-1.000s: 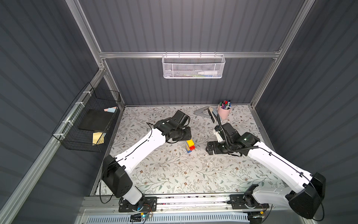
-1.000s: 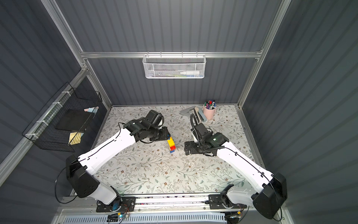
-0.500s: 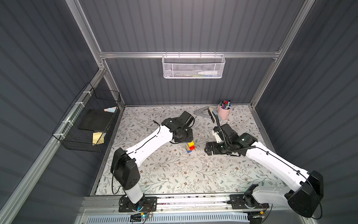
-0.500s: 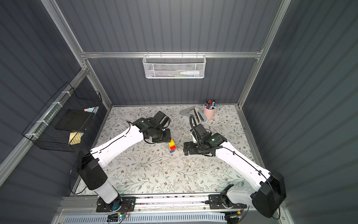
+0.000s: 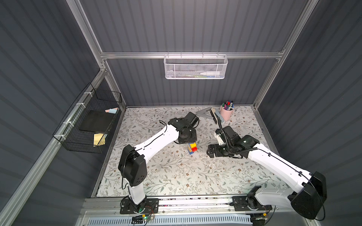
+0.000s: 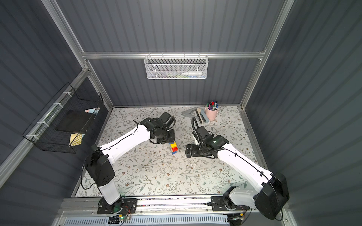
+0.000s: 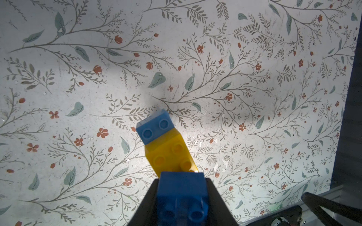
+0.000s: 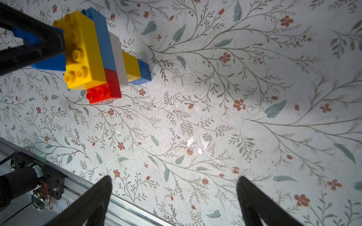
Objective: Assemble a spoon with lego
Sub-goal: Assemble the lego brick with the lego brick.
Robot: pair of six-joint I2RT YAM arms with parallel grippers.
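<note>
Spoon (image 5: 192, 148) stands on the middle of the flowered mat (image 5: 176, 172); in both top views it sits between my two grippers. My left fingers (image 7: 148, 197) are clamped on the blue brick (image 7: 182, 187) at the spoon's wide end, one finger on each side of it. From my right wrist view, the spoon (image 8: 101, 52) runs on from that brick through a long yellow brick, then a blue and a red one side by side, then a white one. It narrows to a short bar of yellow and blue that points away from my left gripper (image 8: 39, 41). I cannot tell whether that far blue end touches the mat. My right gripper (image 8: 174, 180) holds nothing: its two fingers stand wide apart with only mat between them. It is near the spoon but clear of it. A pink cup (image 5: 226, 113) of pens stands at the back of the mat, well apart from the bricks.
</note>
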